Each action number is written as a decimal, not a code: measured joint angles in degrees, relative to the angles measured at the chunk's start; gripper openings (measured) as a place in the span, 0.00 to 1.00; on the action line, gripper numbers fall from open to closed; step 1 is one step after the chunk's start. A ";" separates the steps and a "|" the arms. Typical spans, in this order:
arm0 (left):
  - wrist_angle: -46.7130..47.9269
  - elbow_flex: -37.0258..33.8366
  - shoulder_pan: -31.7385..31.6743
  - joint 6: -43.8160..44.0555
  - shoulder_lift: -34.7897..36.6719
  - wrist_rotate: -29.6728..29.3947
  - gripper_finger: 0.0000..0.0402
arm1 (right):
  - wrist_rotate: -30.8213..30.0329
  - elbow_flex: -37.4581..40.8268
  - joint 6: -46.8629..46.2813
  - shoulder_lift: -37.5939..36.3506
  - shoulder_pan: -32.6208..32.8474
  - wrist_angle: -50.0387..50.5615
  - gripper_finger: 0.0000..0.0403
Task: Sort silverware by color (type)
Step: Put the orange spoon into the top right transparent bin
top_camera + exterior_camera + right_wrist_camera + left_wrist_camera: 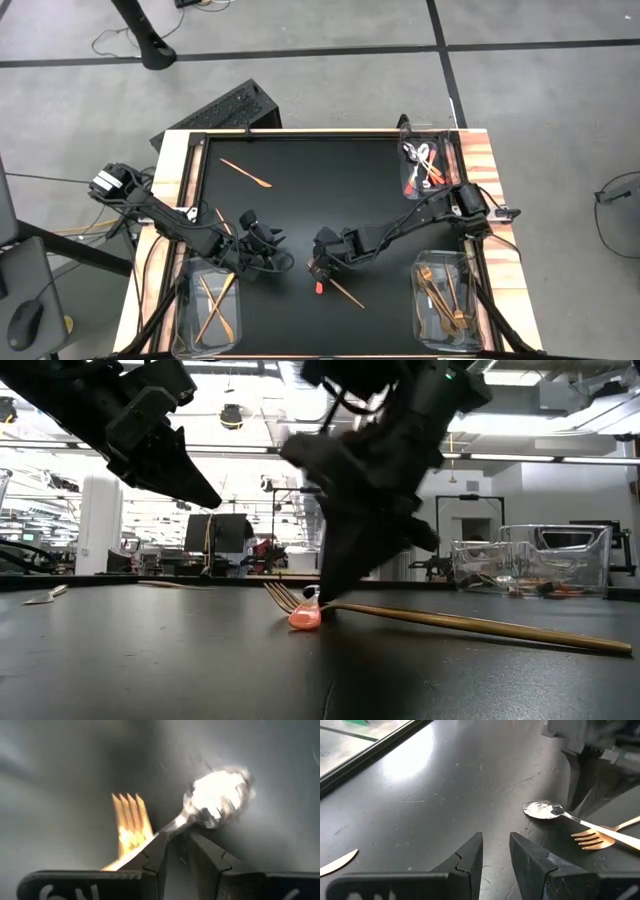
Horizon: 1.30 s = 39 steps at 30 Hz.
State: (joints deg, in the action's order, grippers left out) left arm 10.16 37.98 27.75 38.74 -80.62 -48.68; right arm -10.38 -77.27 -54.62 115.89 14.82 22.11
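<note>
Right up against the lens: right end effector (175, 840), tips pressed down to the desk (330, 190), fingers (210, 860) only a sliver apart. Sits right at the neck of a silver spoon (220, 795) with a red-orange handle end. Neck crosses one fingertip; cannot tell whether it is truly clamped. Spoon bowl flat on the dark surface, near the front-centre of the desk.

Just beside it, touching or crossing the spoon handle: a copper fork (131, 820), lying flat, tines toward the spoon bowl, handle trailing off toward the right front corner.

Out to the left: left end effector (495, 845), hanging above the desk near the spoon, jaws slightly parted, holding nothing at all. Points toward the spoon and fork.

Farther out: a copper piece (245, 172) alone toward the back left of the desk, another copper piece (222, 220) beside the left arm.

At the edges, three clear bins. Back-right bin (408, 135): silver pieces with red-orange handles. Front-right bin (420, 262): copper pieces. Front-left bin (186, 270): more copper pieces.
</note>
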 joint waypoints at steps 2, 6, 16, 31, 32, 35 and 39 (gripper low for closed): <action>0.04 0.00 0.07 0.12 0.00 0.25 0.22 | -0.21 -0.33 0.01 0.35 -0.45 -1.31 0.24; 0.02 0.00 0.31 0.14 -0.02 0.43 0.22 | -0.01 -0.20 -0.85 0.64 -0.97 -1.83 0.27; 0.63 0.00 0.51 0.14 -0.02 0.26 0.22 | 0.33 -0.12 -1.11 1.47 -1.86 -2.25 0.45; 1.35 0.00 0.52 0.33 -0.02 0.03 0.22 | -1.72 -0.11 5.84 3.01 -2.17 -5.82 0.14; 1.35 -0.01 0.52 0.42 -0.02 0.02 0.22 | -2.74 -0.05 7.11 2.55 -2.17 -5.76 0.10; 1.33 -0.02 0.52 1.68 -0.02 -0.05 0.22 | -6.27 0.08 13.02 0.00 -2.02 -5.46 0.03; 0.22 -0.01 0.52 4.36 -0.70 -2.91 0.22 | -11.20 -0.03 21.04 -4.78 -1.12 -5.31 0.05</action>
State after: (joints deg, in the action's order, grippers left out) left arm 10.38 37.96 28.27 43.10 -81.32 -51.58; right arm -21.58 -77.30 -33.58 111.12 13.70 16.79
